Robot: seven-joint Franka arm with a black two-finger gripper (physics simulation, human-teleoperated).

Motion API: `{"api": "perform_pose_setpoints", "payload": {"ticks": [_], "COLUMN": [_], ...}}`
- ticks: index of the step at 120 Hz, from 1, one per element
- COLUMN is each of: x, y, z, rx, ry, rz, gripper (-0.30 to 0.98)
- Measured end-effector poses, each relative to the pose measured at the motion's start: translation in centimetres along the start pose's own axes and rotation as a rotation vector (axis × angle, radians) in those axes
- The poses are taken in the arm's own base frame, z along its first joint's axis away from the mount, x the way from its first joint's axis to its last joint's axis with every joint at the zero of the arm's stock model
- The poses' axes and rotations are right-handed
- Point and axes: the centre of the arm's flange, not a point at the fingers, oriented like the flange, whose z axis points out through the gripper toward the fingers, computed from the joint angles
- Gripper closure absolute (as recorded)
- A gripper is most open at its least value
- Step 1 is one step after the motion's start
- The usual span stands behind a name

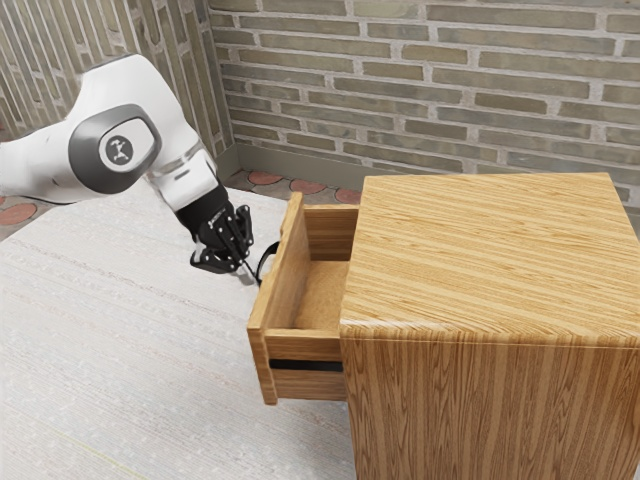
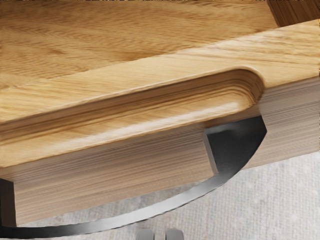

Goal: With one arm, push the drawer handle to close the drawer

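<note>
Boxy wood-grain cabinet (image 1: 480, 260) past the jaws (image 1: 252, 277); open wooden drawer (image 1: 308, 346) facing them, curved glossy black handle (image 2: 237, 145) just beside them. Can't tell if jaws are released or clenched.

it is some kind of room, which sort i cannot tell: 2 brick walls (image 1: 430, 90), grey baseboard (image 1: 300, 165), floor with reddish stones (image 1: 306, 186).

- The arm (image 1: 120, 145) runs off the exterior view's left edge, base and all.
- The cabinet's (image 1: 490, 260) foot drops out below, and its top swallows the drawer's (image 1: 288, 280) back end.
- That drawer front hides much of the handle (image 2: 240, 145); one end is cropped up close.
- Whether the gripper (image 1: 249, 271) touches it, I can't tell.
</note>
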Motion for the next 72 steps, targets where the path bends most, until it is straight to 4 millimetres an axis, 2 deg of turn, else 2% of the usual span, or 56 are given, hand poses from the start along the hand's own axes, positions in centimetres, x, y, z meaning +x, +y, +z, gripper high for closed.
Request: {"api": "perform_pose_setpoints", "payload": {"ticks": [72], "x": [4.2], "y": [-0.9], "z": [1.2], "rx": [-0.006], "ry": [0.036], "rz": [0.03], "gripper": [0.76]}}
